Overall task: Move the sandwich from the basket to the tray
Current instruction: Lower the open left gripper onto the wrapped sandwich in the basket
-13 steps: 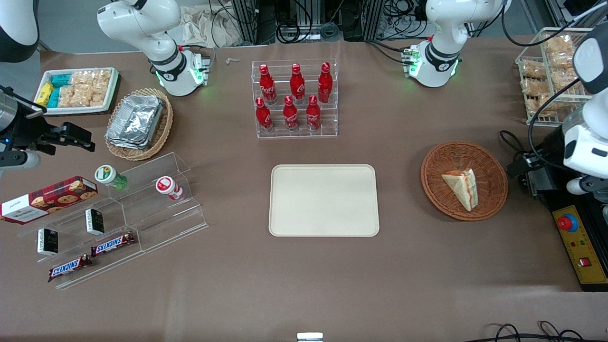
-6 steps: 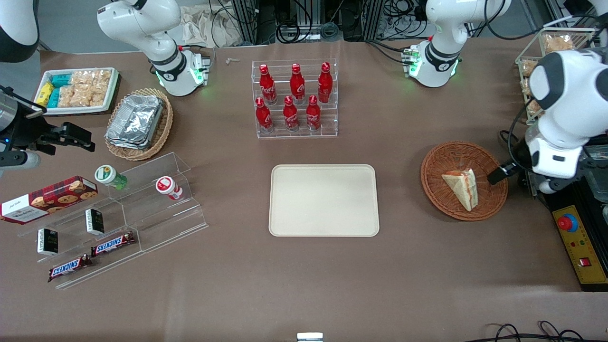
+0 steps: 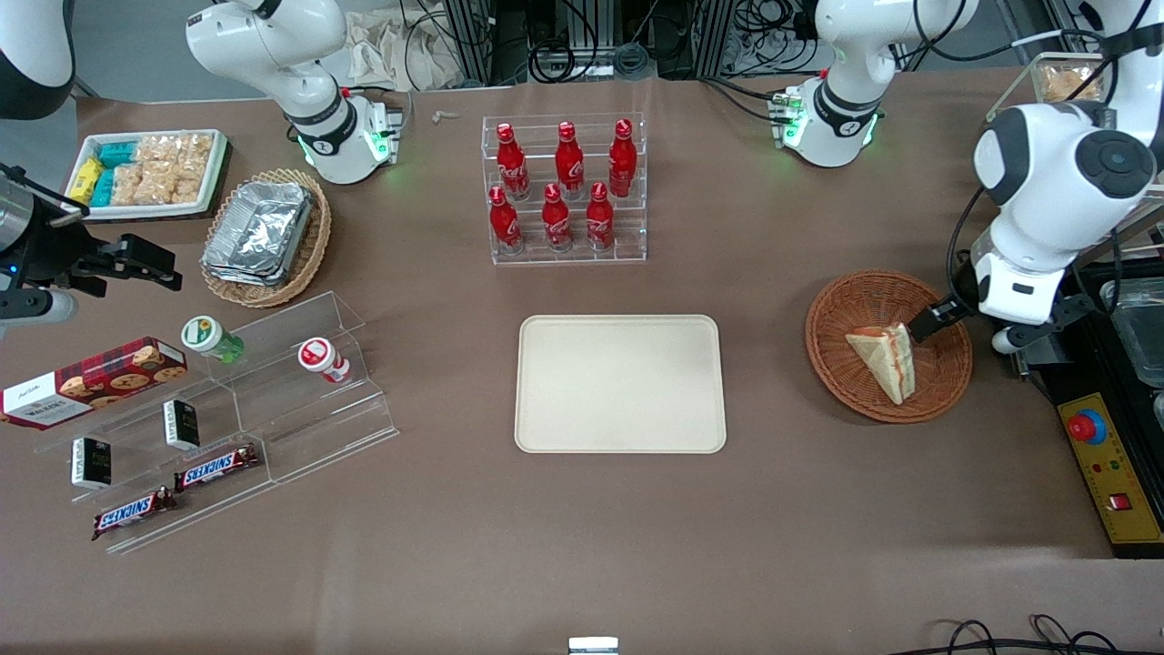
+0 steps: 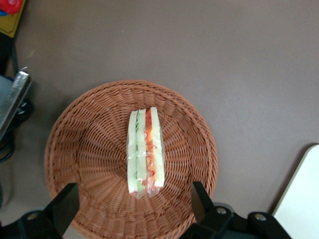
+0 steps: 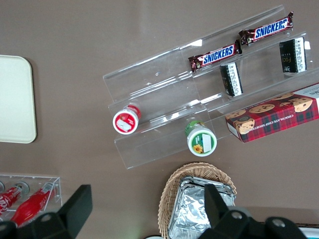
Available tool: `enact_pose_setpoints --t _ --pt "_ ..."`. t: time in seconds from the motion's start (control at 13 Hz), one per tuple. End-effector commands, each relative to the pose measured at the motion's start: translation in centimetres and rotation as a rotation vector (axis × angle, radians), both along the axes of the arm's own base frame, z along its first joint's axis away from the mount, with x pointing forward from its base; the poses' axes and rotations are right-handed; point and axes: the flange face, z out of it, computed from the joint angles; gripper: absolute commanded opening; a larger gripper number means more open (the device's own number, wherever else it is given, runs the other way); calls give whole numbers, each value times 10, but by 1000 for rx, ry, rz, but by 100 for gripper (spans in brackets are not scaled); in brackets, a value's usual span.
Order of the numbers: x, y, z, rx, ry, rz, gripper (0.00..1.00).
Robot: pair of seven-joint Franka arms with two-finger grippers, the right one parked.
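The sandwich (image 3: pixel 882 359), a clear-wrapped white wedge with red and green stripes, lies in the round reddish-brown wicker basket (image 3: pixel 855 300). In the left wrist view the sandwich (image 4: pixel 144 152) rests in the middle of the basket (image 4: pixel 89 129). My left gripper (image 4: pixel 132 204) hangs open above the basket's rim, its black fingers (image 4: pixel 65 201) wide apart and holding nothing. In the front view one fingertip (image 3: pixel 929 321) shows just beside the sandwich's top corner. The cream rectangular tray (image 3: pixel 618 382) lies bare at the table's middle, and its corner (image 4: pixel 304 199) shows in the left wrist view.
A clear rack of red bottles (image 3: pixel 564 186) stands farther from the front camera than the tray. A black control box with a red button (image 3: pixel 1087 426) lies beside the basket at the working arm's end. A wire rack of snacks (image 3: pixel 1059 86) stands there too.
The left arm has swung in from the table's end toward the basket. Its gripper now hangs over the basket's rim, close to the sandwich. The sandwich has not moved.
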Motion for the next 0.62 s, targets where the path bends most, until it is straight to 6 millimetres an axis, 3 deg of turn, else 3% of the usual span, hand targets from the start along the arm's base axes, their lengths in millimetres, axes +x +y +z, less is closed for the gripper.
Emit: enact_pose_setpoints --t 0.0,0.31,0.54 --pt "-11 -9 -34 -11 -45 -29 100" --pt "-13 -18 -70 -20 -86 -49 100" --pt "-26 -23 -94 -24 -111 -64 100"
